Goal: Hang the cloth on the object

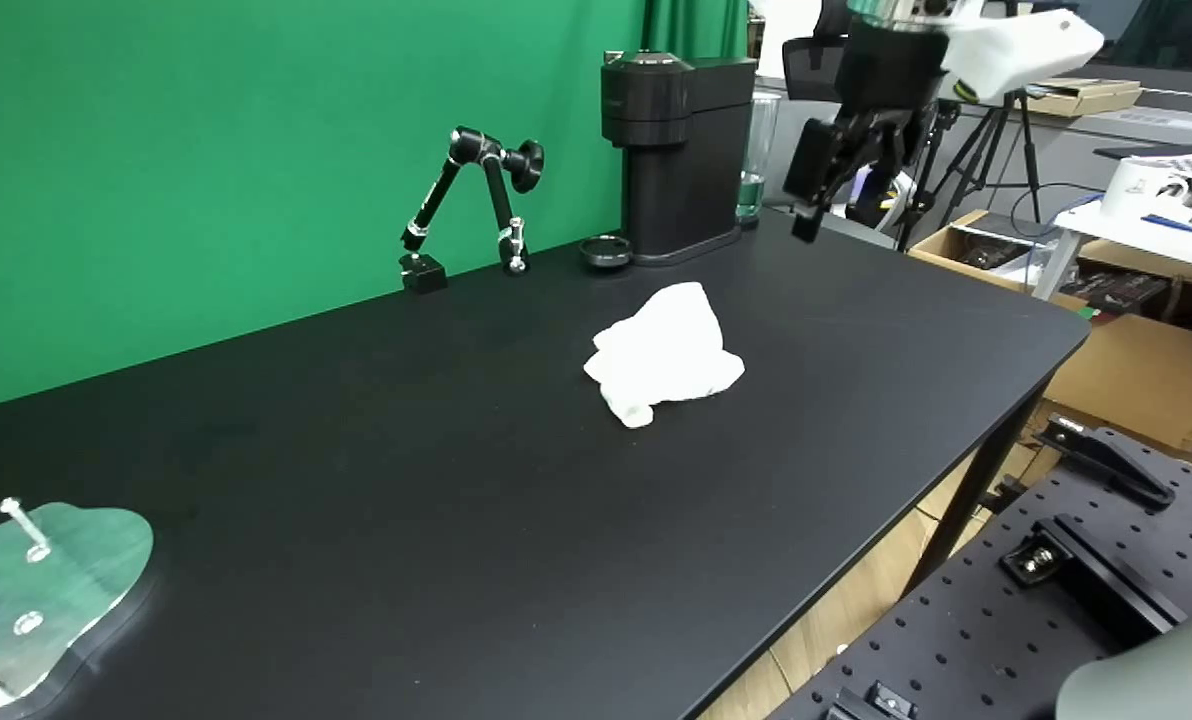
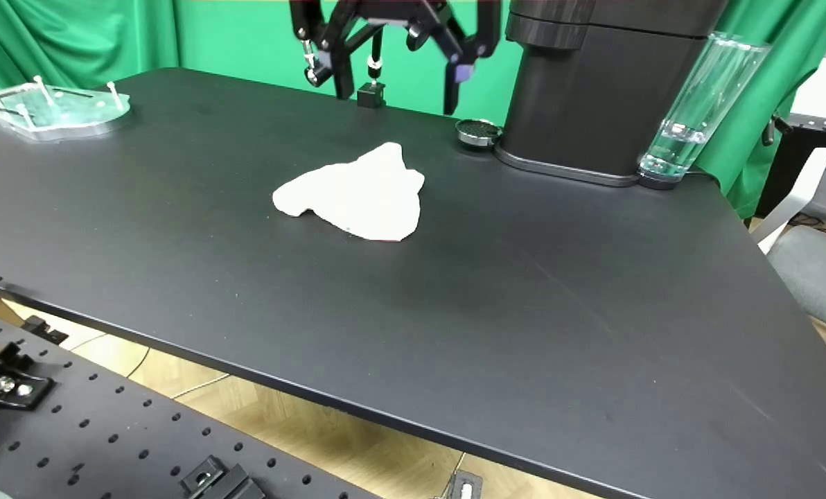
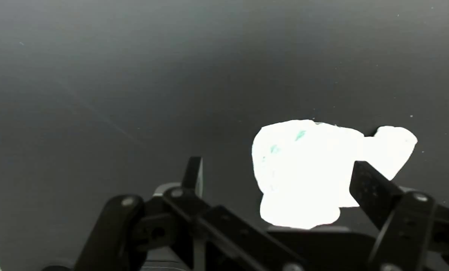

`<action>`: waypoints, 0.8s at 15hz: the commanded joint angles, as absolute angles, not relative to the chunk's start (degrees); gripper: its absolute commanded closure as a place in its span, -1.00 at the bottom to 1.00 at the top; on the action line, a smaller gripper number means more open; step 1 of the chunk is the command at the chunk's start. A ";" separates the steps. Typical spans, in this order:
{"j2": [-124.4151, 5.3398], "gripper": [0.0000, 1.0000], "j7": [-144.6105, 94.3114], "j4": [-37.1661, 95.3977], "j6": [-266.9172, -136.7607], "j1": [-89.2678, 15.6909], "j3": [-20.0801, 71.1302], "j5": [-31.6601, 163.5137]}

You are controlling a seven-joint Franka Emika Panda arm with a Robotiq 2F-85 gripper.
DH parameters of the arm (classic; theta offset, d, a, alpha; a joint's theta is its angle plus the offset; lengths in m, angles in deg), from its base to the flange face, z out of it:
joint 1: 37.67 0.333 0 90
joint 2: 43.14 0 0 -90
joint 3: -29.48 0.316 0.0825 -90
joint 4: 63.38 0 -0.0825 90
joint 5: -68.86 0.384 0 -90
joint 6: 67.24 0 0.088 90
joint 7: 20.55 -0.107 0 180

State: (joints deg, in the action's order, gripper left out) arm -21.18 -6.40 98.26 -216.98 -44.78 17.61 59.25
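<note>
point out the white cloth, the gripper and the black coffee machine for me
White cloth (image 3: 307, 169), wrist view: middle of its spread top surface.
Gripper (image 2: 397, 100), in an exterior view: midway between its parted fingertips.
Black coffee machine (image 1: 691, 168), in an exterior view: middle of its body.

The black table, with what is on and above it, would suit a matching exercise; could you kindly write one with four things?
1. cloth
2. tool
3. coffee machine
4. tall clear vessel

A. open, above the table
B. holds some liquid at the bottom
C. white, lying on the table
D. black, standing on the table

Pairs: 1-C; 2-A; 3-D; 4-B
</note>
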 commanded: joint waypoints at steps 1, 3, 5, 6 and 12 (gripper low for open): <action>-30.66 -1.00 -1.47 98.35 -229.25 -39.09 17.88 63.89; -36.30 -1.00 0.93 98.18 -237.27 -36.02 18.27 67.24; -41.59 -1.00 3.40 98.11 -243.97 -33.55 19.05 70.60; -44.30 -1.00 4.48 98.07 -246.89 -31.77 18.61 71.99; -57.60 -1.00 4.39 95.96 -259.97 -34.49 23.77 72.30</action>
